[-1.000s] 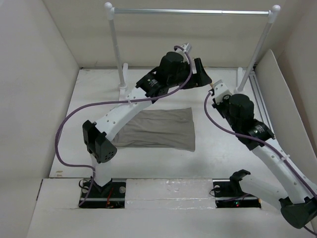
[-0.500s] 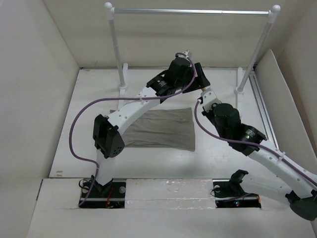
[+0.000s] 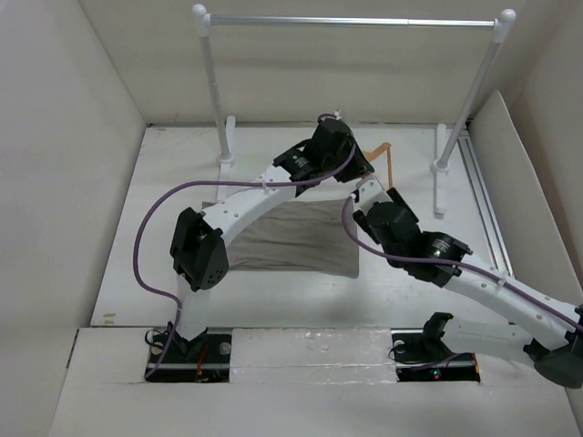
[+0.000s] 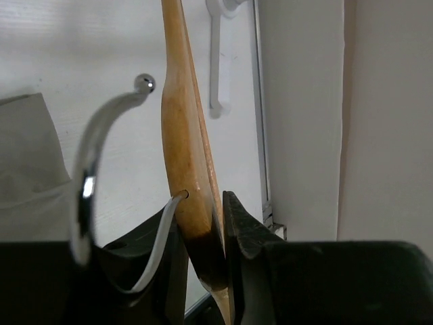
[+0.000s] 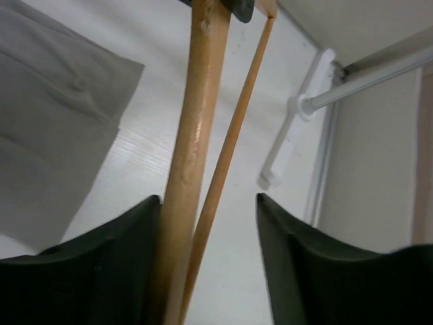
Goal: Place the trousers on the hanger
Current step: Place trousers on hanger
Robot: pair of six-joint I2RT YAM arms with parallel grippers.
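Observation:
The hanger [image 4: 181,128] is light tan wood with a thin metal hook [image 4: 86,177]. It is held in the air above the table, and part of it shows in the top view [image 3: 388,157]. My left gripper [image 4: 203,211] [image 3: 351,162] is shut on its wooden top beside the hook. My right gripper [image 5: 208,198] [image 3: 366,188] is open around the hanger's shoulder [image 5: 196,135] and thin bottom bar [image 5: 230,156]; the shoulder rests against the left finger. The trousers [image 3: 301,237] lie folded flat mid-table, partly under the left arm, and show at the left edge of both wrist views [image 5: 47,135].
A silver rail [image 3: 351,20] on two white posts [image 3: 215,91] spans the back. The right post's foot [image 3: 439,182] stands to the right of the hanger. White walls enclose the table on the left, back and right.
My left gripper has shut on the hanger's top. My right gripper has opened, letting go of the hanger, and the right arm has moved left toward the trousers.

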